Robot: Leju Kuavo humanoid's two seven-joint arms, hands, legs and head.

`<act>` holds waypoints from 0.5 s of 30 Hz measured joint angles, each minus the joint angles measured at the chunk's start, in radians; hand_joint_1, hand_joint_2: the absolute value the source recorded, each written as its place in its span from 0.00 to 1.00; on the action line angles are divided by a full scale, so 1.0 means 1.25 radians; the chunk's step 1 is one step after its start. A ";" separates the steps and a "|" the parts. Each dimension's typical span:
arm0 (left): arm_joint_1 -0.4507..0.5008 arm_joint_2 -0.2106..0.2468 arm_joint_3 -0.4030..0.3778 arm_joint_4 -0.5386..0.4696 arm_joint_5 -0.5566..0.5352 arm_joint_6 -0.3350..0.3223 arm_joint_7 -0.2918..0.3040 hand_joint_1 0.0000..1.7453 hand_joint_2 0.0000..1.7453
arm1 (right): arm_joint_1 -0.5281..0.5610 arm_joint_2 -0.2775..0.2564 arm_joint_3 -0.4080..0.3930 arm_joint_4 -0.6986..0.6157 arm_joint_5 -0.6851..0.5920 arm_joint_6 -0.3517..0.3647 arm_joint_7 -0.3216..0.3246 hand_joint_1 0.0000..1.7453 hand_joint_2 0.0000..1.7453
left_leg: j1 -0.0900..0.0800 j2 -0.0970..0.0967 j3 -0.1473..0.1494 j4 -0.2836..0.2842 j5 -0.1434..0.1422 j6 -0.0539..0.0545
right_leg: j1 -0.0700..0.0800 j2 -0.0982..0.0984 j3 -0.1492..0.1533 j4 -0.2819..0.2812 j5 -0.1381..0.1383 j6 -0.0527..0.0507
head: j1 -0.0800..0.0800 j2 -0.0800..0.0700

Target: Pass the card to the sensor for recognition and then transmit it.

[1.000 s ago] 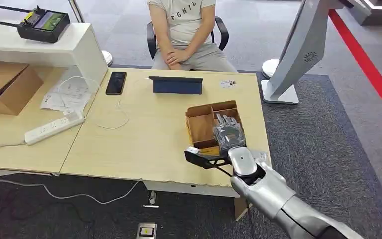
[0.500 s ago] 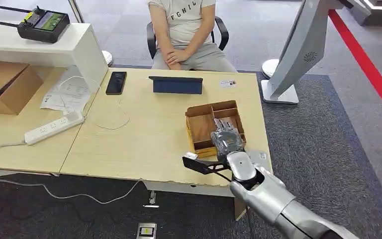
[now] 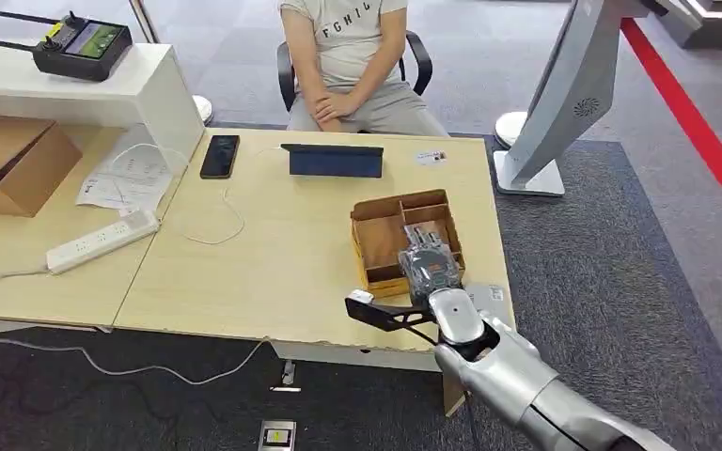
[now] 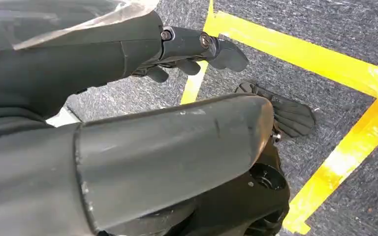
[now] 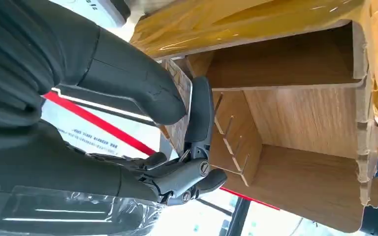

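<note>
A wooden divided box (image 3: 377, 237) stands near the table's right front corner. My right hand (image 3: 430, 268) reaches into its right compartment from the near side. In the right wrist view the thumb (image 5: 142, 86) and a dark finger (image 5: 200, 110) pinch a thin card (image 5: 182, 91) standing on edge just beside the box's slotted divider (image 5: 231, 140). A dark, tablet-like device (image 3: 336, 161) stands upright at the table's far side. My left hand (image 4: 187, 46) hangs over the carpet, fingers loosely apart and holding nothing.
A person sits behind the table, hands folded. On the table lie a phone (image 3: 219, 155), a small card (image 3: 430, 157), a white cable and a power strip (image 3: 102, 241). A white flat item (image 3: 489, 295) lies by the near right edge. A grey stand (image 3: 555, 113) rises right of the table.
My right hand has drawn back from the far part of the box's right compartment toward its near end; the table's objects and the person have not moved.
</note>
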 joint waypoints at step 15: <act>0.000 0.005 0.000 0.000 -0.001 -0.014 -0.002 0.00 0.00 | -0.027 -0.051 -0.020 -0.065 0.078 0.004 0.034 1.00 1.00 | 0.000 0.000 0.000 0.000 0.000 0.000 | 0.000 0.000 0.000 0.000 0.000 0.000 | 0.000 0.000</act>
